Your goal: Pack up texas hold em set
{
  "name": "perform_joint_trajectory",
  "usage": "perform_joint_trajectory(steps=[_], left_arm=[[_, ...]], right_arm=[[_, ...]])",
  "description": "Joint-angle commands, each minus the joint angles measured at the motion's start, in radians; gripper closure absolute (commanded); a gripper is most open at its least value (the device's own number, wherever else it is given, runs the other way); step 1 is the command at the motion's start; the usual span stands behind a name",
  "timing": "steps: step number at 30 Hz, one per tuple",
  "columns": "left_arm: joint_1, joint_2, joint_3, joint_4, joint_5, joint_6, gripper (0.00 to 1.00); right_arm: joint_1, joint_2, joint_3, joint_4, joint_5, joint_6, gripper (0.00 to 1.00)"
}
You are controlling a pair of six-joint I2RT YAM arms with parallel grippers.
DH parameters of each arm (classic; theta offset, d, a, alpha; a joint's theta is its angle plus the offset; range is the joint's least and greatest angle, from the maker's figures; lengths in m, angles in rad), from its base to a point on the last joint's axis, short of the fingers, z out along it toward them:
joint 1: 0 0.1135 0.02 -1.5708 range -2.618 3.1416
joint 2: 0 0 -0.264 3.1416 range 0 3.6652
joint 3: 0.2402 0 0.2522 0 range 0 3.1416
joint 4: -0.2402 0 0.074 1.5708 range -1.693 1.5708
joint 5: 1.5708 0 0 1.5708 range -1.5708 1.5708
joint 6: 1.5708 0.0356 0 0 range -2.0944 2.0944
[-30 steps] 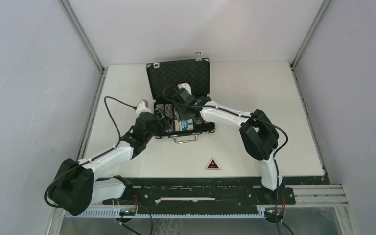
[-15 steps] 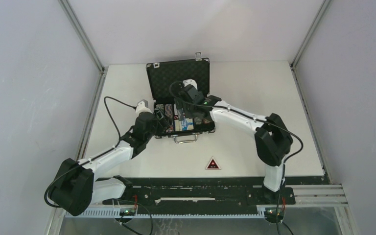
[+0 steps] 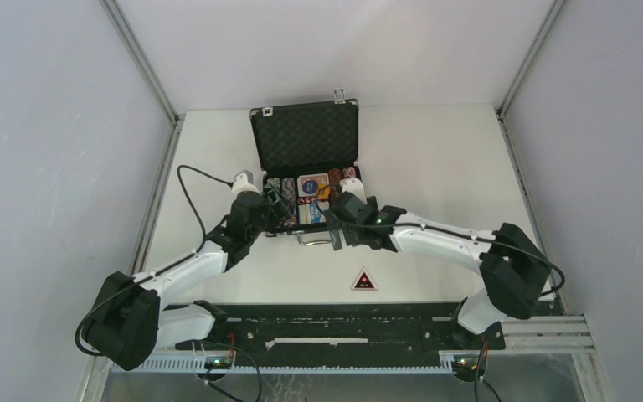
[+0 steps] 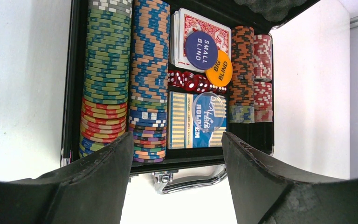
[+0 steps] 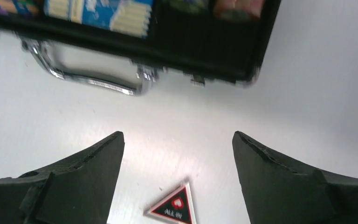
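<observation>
Texas hold 'em briefcase (image 3: 306,138) lies open at the far middle of a white table (image 3: 452,159), boxed in by pale grey walls with aluminium posts at the corners. Both arms reach forward from the near edge and meet at the case's front. The left gripper (image 3: 278,207) hovers low over its near left corner, jaws apart and empty. The right gripper (image 3: 335,228) hangs over bare table just before the silver handle (image 5: 88,77), jaws spread wide with nothing between them — a triangular "ALL IN" token (image 5: 173,211) lies on the table nearby, apart from the case. The case's long axis runs left to right, slightly skewed; its foam-lined lid stands back on the far side and the handle faces the arms. Inside, chip stacks (image 4: 105,79) lie in rows running near to far, flanking a red deck (image 4: 200,21), red dice (image 4: 193,83) and a blue deck (image 4: 184,126).
</observation>
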Motion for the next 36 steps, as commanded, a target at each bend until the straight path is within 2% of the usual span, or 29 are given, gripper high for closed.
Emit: perform_joint_trajectory(steps=[1,7,13,25,36], left_arm=[[0.006,-0.014,-0.012,0.034,-0.001,0.004,0.26],[0.004,-0.009,-0.014,0.045,0.012,-0.001,0.26],[0.002,-0.022,-0.019,0.048,0.004,0.003,0.27],[-0.004,-0.008,-0.015,0.054,0.016,0.002,0.27],[-0.007,0.002,-0.013,0.057,0.017,0.004,0.27]], right_arm=[[0.040,-0.130,-0.114,0.005,0.053,0.111,0.05],[0.142,-0.182,-0.237,-0.003,0.097,0.162,0.03],[0.218,-0.153,-0.265,-0.041,0.147,0.231,0.01],[0.250,-0.138,-0.347,0.036,0.067,0.293,0.02],[0.265,-0.122,-0.377,0.084,0.025,0.318,0.07]])
